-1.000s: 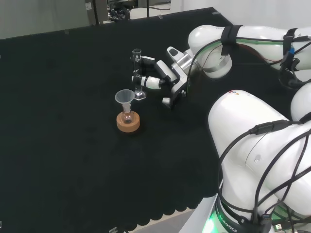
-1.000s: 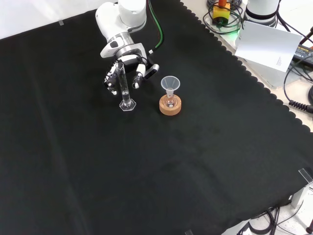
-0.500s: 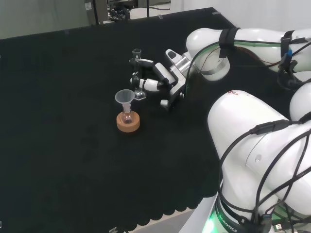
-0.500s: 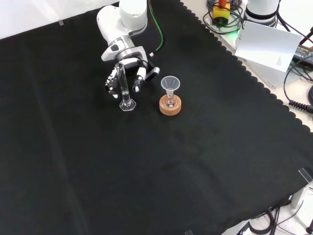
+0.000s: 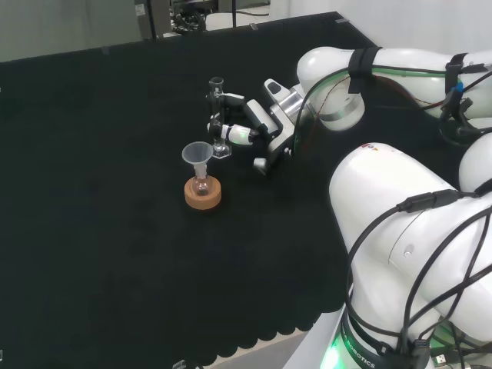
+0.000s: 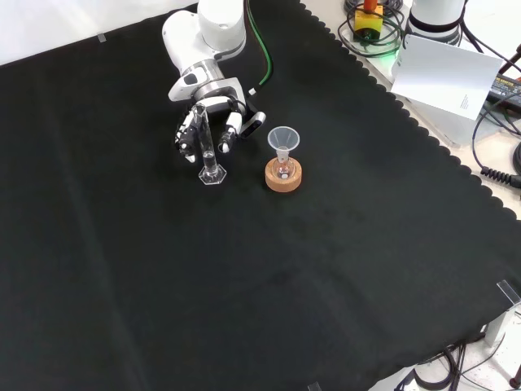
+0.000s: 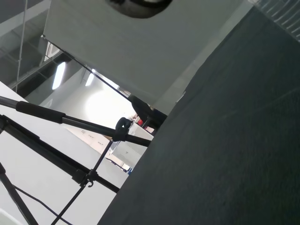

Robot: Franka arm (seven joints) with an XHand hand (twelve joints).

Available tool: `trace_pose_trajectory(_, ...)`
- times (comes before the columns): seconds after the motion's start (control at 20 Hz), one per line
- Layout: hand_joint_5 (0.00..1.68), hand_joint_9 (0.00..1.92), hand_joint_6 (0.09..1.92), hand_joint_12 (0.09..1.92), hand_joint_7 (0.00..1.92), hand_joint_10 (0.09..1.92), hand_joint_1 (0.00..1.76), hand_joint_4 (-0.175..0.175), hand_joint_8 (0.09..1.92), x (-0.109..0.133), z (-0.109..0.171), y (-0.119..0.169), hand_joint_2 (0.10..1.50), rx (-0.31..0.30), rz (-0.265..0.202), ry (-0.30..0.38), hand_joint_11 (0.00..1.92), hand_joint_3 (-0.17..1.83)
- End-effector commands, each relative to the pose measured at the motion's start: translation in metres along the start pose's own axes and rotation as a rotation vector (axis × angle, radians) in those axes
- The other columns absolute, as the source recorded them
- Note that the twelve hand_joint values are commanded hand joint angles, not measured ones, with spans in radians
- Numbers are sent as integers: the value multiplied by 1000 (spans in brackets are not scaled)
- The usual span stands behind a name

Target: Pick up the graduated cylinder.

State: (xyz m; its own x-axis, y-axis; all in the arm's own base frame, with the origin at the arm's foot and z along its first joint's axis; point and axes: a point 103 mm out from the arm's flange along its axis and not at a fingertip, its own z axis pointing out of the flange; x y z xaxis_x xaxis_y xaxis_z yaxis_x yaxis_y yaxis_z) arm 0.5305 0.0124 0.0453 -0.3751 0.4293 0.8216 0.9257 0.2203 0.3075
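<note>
front view: the hand [image 6: 205, 129] has its fingers curled around the graduated cylinder [image 6: 207, 151], which stands upright with its base on the black cloth [image 6: 244, 285], toward the bench's far edge. just beside it a funnel [image 6: 282, 140] sits in a flask on a cork ring [image 6: 283, 177]. the grasp looks made; lifting the cylinder clear is left.

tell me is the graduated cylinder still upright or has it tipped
Upright. The graduated cylinder stands straight on its base on the black cloth, with the robot hand closing round it.
</note>
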Motion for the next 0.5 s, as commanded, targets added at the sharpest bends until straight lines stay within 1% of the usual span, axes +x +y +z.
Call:
trace_pose_trajectory(0.05,703,956,163,1136,710,369,1018,-2,531,-1,3,-1,972,-1,1,0,693,-175)
trace_pose_trajectory(0.3,718,987,215,1112,733,336,1023,-1,524,3,1,0,976,-6,1,-9,719,-175)
trace_pose_trajectory(0.4,727,1012,285,1100,749,305,1026,1,514,4,-1,1,991,-15,4,-14,736,-175)
trace_pose_trajectory(0.5,754,1047,364,1085,767,278,1029,3,509,6,-2,1,1037,-31,11,-26,767,-175)
